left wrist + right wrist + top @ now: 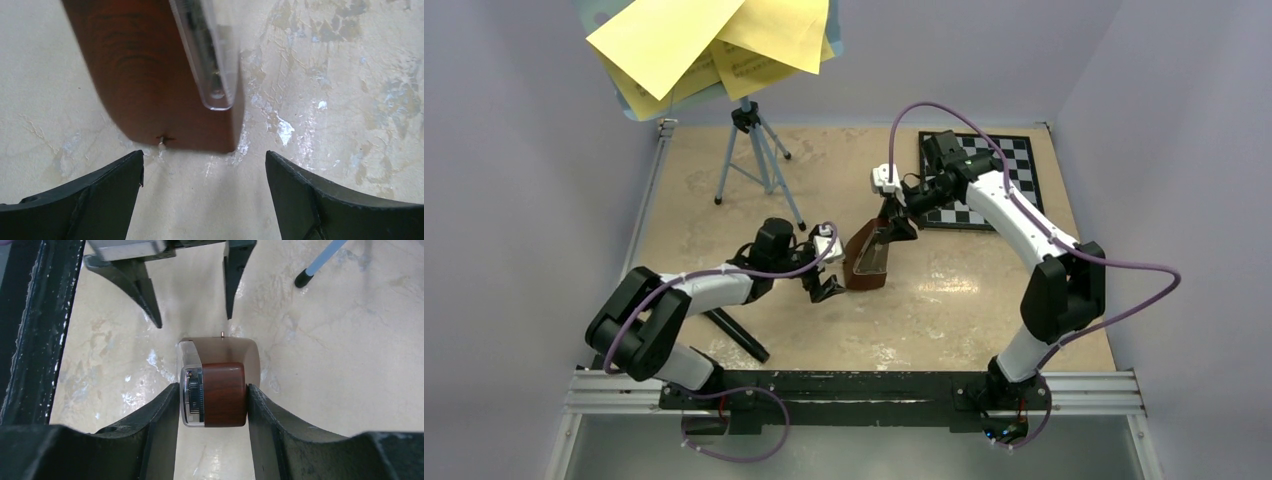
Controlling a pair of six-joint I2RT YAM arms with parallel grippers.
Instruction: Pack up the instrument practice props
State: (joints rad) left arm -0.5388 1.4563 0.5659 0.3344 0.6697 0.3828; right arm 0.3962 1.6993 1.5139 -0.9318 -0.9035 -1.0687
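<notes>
- The metronome (871, 262) is held up over the table (984, 300) at the centre of the top view, with its narrow end pointing up-frame toward the right gripper (212, 390). It is tipped up, with the narrow end higher than the base.
- The right gripper is clamped on that narrow end, one finger against the clear cover (191, 390) and the other on the wood side.
- The left gripper (205, 160) is spread wide and holds nothing. It sits just short of the wide base, which fills the top of its wrist view.
- The case looks rigid and smooth, and most of its weight is probably low in the base. The tapering sides could slide out of a pinch made near the tip.
- The clear cover looks thin and could crack or pop off under pressure. A safer hold is likely across the two plain wood faces, lower down.
- A small metal pin (161, 140) sticks out at the base edge and is best avoided.
</notes>
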